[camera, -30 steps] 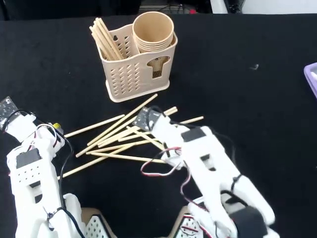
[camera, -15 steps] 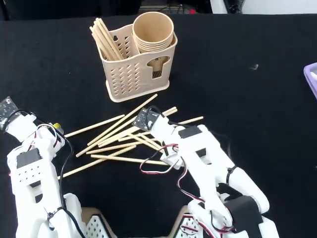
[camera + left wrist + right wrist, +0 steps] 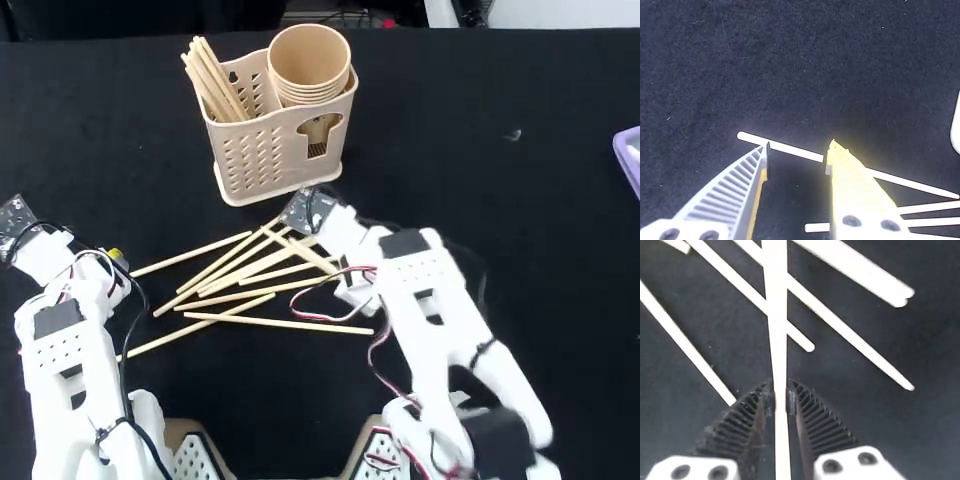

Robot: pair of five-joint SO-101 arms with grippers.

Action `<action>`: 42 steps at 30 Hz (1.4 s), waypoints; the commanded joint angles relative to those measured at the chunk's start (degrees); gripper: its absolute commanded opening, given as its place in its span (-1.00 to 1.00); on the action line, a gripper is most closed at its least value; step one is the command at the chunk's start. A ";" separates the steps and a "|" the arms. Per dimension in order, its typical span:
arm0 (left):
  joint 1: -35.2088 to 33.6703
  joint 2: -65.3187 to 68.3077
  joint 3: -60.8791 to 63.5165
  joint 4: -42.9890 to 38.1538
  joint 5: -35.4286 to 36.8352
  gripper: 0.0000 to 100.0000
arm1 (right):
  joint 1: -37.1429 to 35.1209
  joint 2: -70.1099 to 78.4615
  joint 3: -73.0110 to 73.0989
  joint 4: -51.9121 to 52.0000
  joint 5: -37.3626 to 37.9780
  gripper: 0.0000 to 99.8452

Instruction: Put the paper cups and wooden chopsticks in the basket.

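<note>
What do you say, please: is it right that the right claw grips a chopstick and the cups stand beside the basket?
Not quite: the cups stand inside the basket, as the high view shows; the right claw does grip a chopstick.

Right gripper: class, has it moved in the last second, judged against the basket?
Yes. In the high view the right gripper has moved up the table toward the basket, jaws shut on a chopstick.
</note>
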State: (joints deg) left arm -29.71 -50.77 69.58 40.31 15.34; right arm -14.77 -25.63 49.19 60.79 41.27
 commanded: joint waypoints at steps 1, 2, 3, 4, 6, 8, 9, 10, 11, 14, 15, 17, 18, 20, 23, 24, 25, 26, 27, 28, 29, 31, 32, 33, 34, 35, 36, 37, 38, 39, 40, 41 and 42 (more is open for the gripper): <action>0.57 -1.41 -0.22 -1.05 -0.44 -0.60 | 0.35 -12.18 -4.88 5.63 0.62 -0.98; 0.57 -1.41 -0.22 -1.05 -0.44 -0.60 | 0.35 -15.69 -5.41 6.95 0.62 -0.98; 0.57 -1.41 -0.22 -1.05 -0.44 -0.60 | 0.35 -19.03 -5.85 8.00 0.62 -0.98; 0.57 -1.41 -0.22 -1.05 -0.44 -0.60 | 0.35 -22.20 -6.29 8.79 0.62 -0.98; 0.57 -1.41 -0.22 -1.05 -0.44 -0.60 | 0.35 -27.91 -6.73 9.05 0.53 -0.98; 0.57 -1.41 -0.22 -1.05 -0.44 -0.60 | -0.35 -32.31 -6.90 8.09 0.00 -0.98; 0.57 -1.41 -0.22 -1.05 -0.44 -0.60 | -1.14 -34.15 -6.90 7.21 -1.14 -0.98; 0.57 -1.41 -0.22 -1.05 -0.44 -0.60 | -2.02 -35.65 -6.90 6.07 -2.55 -0.98; 0.57 -1.41 -0.22 -1.05 -0.44 -0.60 | -3.16 -36.79 -6.81 4.66 -3.87 -0.98; 0.57 -1.41 -0.22 -1.05 -0.44 -0.60 | -6.24 -37.76 -6.90 -1.32 -8.00 -0.98; 0.57 -1.41 -0.22 -1.05 -0.44 -0.60 | -6.86 -37.58 -6.90 -4.04 -9.85 -0.98; 0.57 -1.41 -0.22 -1.05 -0.44 -0.60 | -6.95 -36.62 -6.90 -9.85 -14.33 -0.98; 0.57 -1.41 -0.22 -1.05 -0.44 -0.60 | -6.95 -36.00 -6.90 -12.92 -16.62 -0.98; 0.57 -1.41 -0.22 -1.05 -0.44 -0.60 | -7.03 -34.42 -6.90 -18.99 -21.54 -0.98; 0.57 -1.41 -0.31 -1.05 -0.44 -0.60 | -7.82 -31.69 -6.99 -28.13 -29.71 -0.98; 0.57 -1.41 -0.40 -1.05 -0.44 -0.60 | -8.70 -30.81 -6.99 -30.77 -32.00 -0.98; 0.57 -1.41 -0.40 -1.05 -0.44 -0.60 | -9.58 -29.85 -6.99 -33.23 -33.76 -0.98; 0.57 -1.41 -0.40 -1.05 -0.44 -0.60 | -10.64 -28.88 -7.16 -35.52 -34.90 -0.98; 0.57 -1.41 -0.40 -1.05 -0.44 -0.60 | -11.78 -27.91 -7.96 -37.19 -35.60 -0.98; 0.57 -1.41 -0.40 -1.05 -0.44 -0.60 | -12.92 -26.86 -9.36 -38.24 -36.04 -0.98; 0.57 -1.41 -0.31 -1.05 -0.44 -0.60 | -13.89 -25.71 -11.21 -38.51 -36.13 -0.98; 0.57 -1.41 -0.31 -1.05 -0.44 -0.60 | -15.74 -23.08 -16.13 -38.51 -36.22 -0.98; 0.57 -1.41 -0.31 -1.05 -0.44 -0.60 | -16.62 -21.67 -19.03 -38.51 -36.22 -0.98; 0.57 -1.41 -0.31 -1.05 -0.44 -0.60 | -17.14 -20.09 -21.67 -38.77 -36.22 -0.98; 0.57 -1.41 -0.31 -1.05 -0.44 -0.60 | -17.49 -18.24 -24.22 -38.86 -36.22 -0.98; 0.57 -1.41 -0.31 -1.05 -0.44 -0.60 | -17.67 -16.31 -26.86 -38.86 -36.22 -0.98; 0.57 -1.41 -0.31 -1.05 -0.44 -0.60 | -17.67 -14.11 -29.32 -38.86 -36.22 -0.98; 0.57 -1.41 -0.31 -1.05 -0.44 -0.60 | -17.67 -11.82 -31.60 -38.86 -36.22 -0.98; 0.57 -1.41 -0.31 -1.05 -0.44 -0.60 | -17.58 -9.36 -33.80 -38.86 -36.22 -0.98; 0.57 -1.41 -0.31 -1.05 -0.44 -0.60 | -17.49 -6.99 -35.74 -38.86 -36.22 -0.98; 0.57 -1.41 -0.31 -1.05 -0.44 -0.60 | -17.49 -4.44 -37.58 -38.86 -36.22 -0.98; 0.57 -1.41 -0.22 -1.05 -0.44 -0.60 | -17.49 -1.98 -39.34 -38.86 -36.22 -0.98; 0.57 -1.41 -0.22 -1.05 -0.44 -0.60 | -17.49 0.40 -41.10 -38.86 -36.22 -0.98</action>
State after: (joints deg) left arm -29.71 -50.77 69.58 40.31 15.25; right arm -31.82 -30.64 15.08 23.34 5.41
